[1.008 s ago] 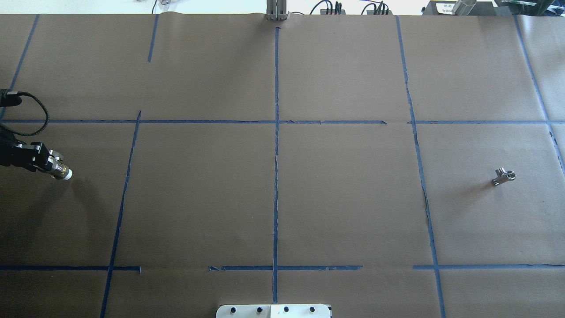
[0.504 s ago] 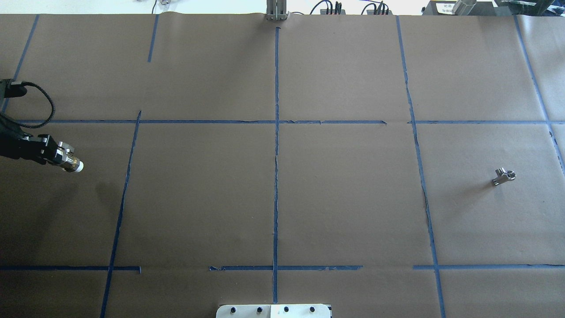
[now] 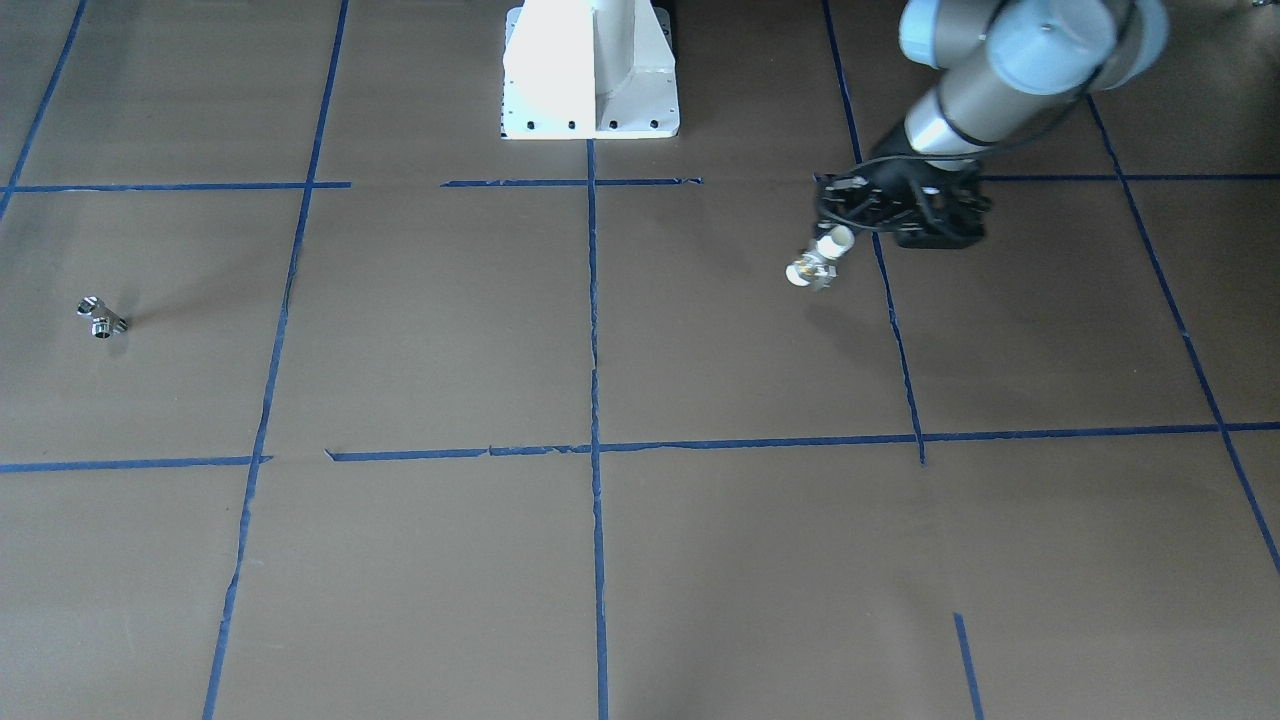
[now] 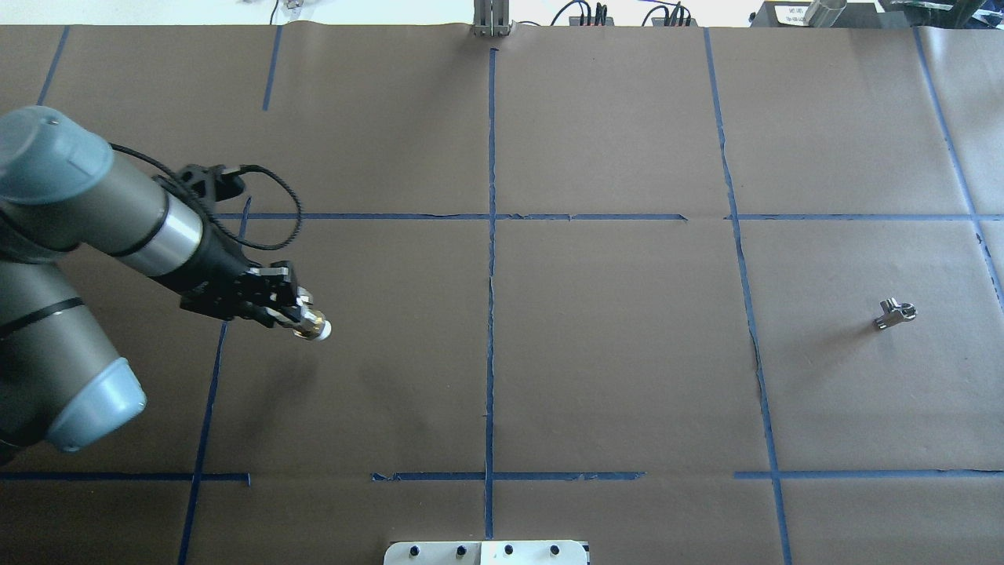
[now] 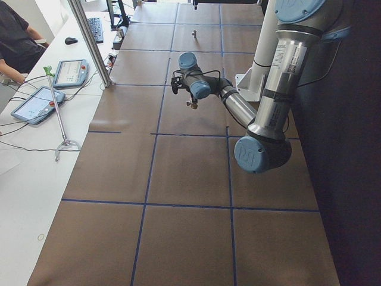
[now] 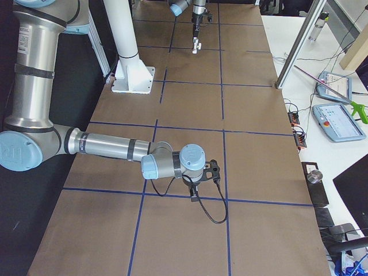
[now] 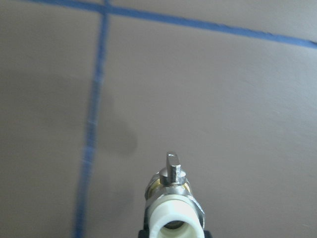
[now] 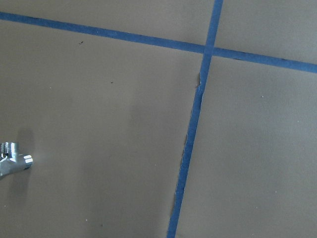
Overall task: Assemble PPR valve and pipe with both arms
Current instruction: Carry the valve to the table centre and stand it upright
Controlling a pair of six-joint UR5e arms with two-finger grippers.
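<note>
My left arm reaches in from the left. Its gripper is shut on a PPR valve, a brass body with white plastic ends and a short metal stem, held above the brown table. The valve also shows in the front view and fills the bottom of the left wrist view. A small silver fitting lies far right on the table, also in the front view and the right wrist view. My right gripper shows only in the exterior right view; I cannot tell whether it is open or shut.
The brown paper table carries a grid of blue tape lines. The white pedestal base stands at the robot's edge. An aluminium post, tablets and an operator are on the far side.
My left arm has swung right, from the table's left edge into the left third, carrying the valve. The silver fitting has not moved.
</note>
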